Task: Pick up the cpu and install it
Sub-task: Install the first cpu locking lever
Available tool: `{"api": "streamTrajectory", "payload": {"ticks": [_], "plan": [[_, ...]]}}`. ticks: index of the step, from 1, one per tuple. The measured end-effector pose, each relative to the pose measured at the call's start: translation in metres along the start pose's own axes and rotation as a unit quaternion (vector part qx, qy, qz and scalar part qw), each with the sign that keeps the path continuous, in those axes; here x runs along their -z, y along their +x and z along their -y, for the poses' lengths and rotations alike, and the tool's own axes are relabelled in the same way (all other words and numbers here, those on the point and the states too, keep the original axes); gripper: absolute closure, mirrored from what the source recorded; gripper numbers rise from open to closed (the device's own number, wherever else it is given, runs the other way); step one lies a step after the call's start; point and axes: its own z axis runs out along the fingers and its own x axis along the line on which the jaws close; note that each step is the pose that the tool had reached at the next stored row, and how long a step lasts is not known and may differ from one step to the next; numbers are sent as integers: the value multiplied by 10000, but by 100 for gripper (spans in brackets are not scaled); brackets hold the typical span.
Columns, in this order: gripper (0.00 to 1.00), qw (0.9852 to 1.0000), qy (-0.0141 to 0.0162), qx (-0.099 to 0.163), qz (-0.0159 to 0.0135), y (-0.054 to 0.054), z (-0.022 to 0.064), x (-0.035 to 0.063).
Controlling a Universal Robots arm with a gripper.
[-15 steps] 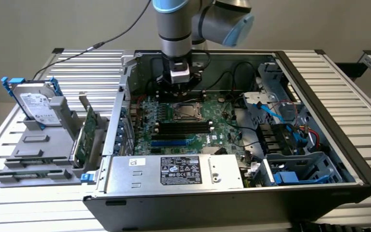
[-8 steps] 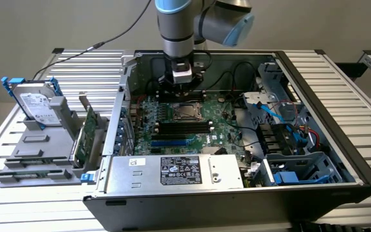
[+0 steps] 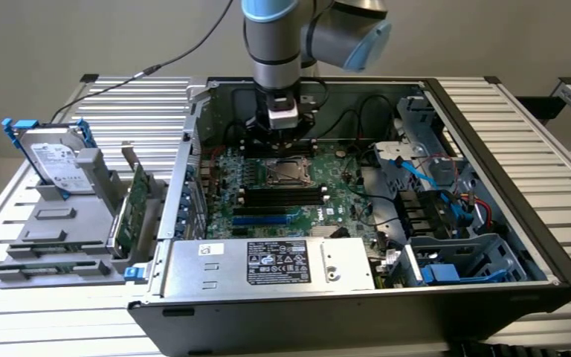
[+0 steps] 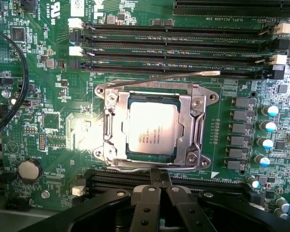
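From my wrist I see my gripper (image 4: 159, 186) with its fingers pressed together on nothing, the tips just beside the metal socket frame (image 4: 195, 126). The cpu (image 4: 151, 128) lies flat inside that frame on the green motherboard (image 4: 53, 121), near the black memory slots (image 4: 174, 48). The exterior view adds the open computer case (image 3: 365, 323) around the board. The case stands on a slatted metal table (image 3: 534, 111), and a hard drive (image 3: 53, 160) is propped in a grey rack (image 3: 57, 223) at the exterior view's left.
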Motion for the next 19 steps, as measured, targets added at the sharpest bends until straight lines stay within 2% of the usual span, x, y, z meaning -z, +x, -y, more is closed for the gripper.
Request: {"api": "streamTrajectory", "payload": {"ticks": [19], "plan": [[89,10000,-7,14,2,83,-6,-39]]}}
